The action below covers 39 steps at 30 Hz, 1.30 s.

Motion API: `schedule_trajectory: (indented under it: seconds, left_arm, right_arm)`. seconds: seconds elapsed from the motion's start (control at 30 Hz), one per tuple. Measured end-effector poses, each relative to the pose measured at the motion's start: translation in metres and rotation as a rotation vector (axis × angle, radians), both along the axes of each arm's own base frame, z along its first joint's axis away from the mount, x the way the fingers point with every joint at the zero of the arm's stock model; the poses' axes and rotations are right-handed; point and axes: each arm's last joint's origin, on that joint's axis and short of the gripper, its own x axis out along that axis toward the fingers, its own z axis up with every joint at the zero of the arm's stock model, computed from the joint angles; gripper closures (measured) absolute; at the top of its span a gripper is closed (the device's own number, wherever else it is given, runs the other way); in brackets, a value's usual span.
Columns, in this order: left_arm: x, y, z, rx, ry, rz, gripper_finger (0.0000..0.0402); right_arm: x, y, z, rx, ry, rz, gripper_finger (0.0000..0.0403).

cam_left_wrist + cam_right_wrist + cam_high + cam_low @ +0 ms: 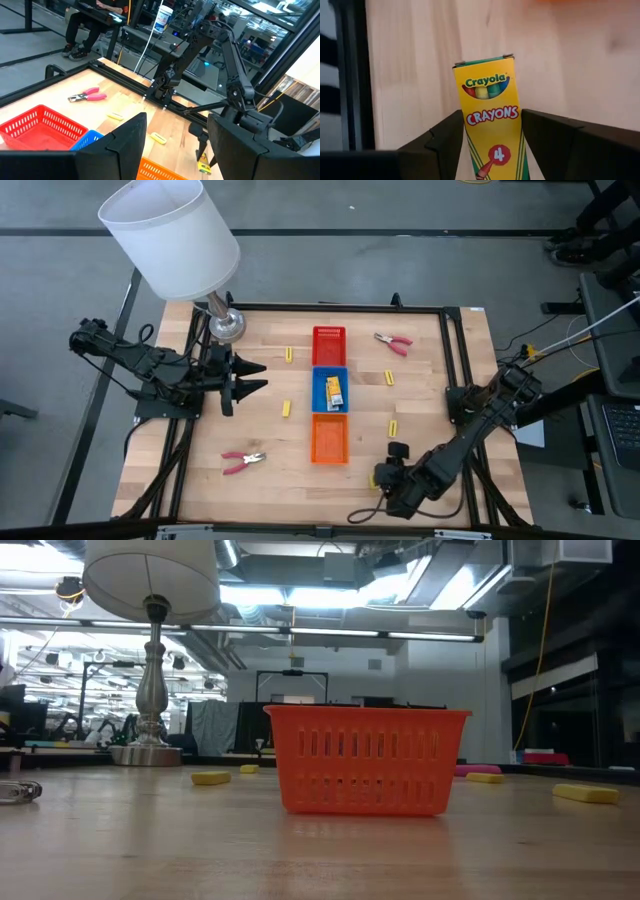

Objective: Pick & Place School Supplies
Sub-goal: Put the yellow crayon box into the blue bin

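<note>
Crayon box [492, 120] sits clamped between right claw [492, 150] fingers above table [410, 75].

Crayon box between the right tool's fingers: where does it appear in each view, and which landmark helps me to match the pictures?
High view: crayon box is a yellow sliver at the right tool, near the table's front edge.
Low view: not in it.
Left wrist view: hanging from the far arm's tool, low in the picture.
Right wrist view: centre, upright between the fingers.
Shared landmark: the orange tray, nearest tray to the box.
</note>
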Motion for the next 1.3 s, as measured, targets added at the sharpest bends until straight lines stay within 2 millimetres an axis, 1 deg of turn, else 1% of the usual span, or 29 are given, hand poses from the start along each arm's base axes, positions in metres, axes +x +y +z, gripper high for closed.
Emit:
schedule_trajectory:
  seconds: [0.23,0.37,0.5,0.63,0.7,0.8,0.9,1.0,1.1,1.2,1.3]
  left_arm:
    - [0.0,0.0,0.0,0.0,0.0,-0.001,0.0194]
    - [0.0,0.0,0.0,0.004,0.001,-0.006,0.0194]
    - [0.0,-0.001,0.0,0.005,0.003,-0.024,0.0194]
    - [0.0,-0.001,-0.001,0.012,0.013,-0.044,0.0194]
    - [0.0,-0.001,-0.001,0.011,0.012,-0.055,0.0194]
    - [-0.001,-0.001,0.0,0.011,0.012,-0.068,0.0194]
    - [-0.002,-0.001,0.0,0.007,0.005,-0.077,0.0194]
    - [-0.003,-0.002,0.001,0.011,0.005,-0.085,0.0194]
    - [-0.004,-0.003,0.001,0.016,0.003,-0.08,0.0194]
    - [-0.005,-0.004,0.001,0.017,0.002,-0.081,0.0194]
    - [-0.005,-0.005,0.001,0.018,0.002,-0.083,0.0194]
  right_arm:
    - [0.04,-0.021,0.032,-0.106,-0.098,0.017,0.0204]
    - [0.064,-0.041,0.05,-0.196,-0.151,0.025,0.0204]
    - [0.09,-0.075,0.063,-0.287,-0.192,-0.027,0.0204]
    - [0.115,-0.117,0.068,-0.34,-0.228,-0.09,0.0204]
    - [0.124,-0.14,0.069,-0.356,-0.234,-0.13,0.0204]
    - [0.132,-0.171,0.069,-0.374,-0.216,-0.204,0.0204]
    - [0.136,-0.199,0.067,-0.297,-0.203,-0.319,0.0204]
    - [0.138,-0.218,0.066,-0.177,-0.201,-0.438,0.0204]
    - [0.14,-0.224,0.066,-0.076,-0.218,-0.538,0.0204]
    - [0.142,-0.224,0.067,0.048,-0.24,-0.658,0.0208]
    - [0.141,-0.225,0.066,0.179,-0.227,-0.797,0.0215]
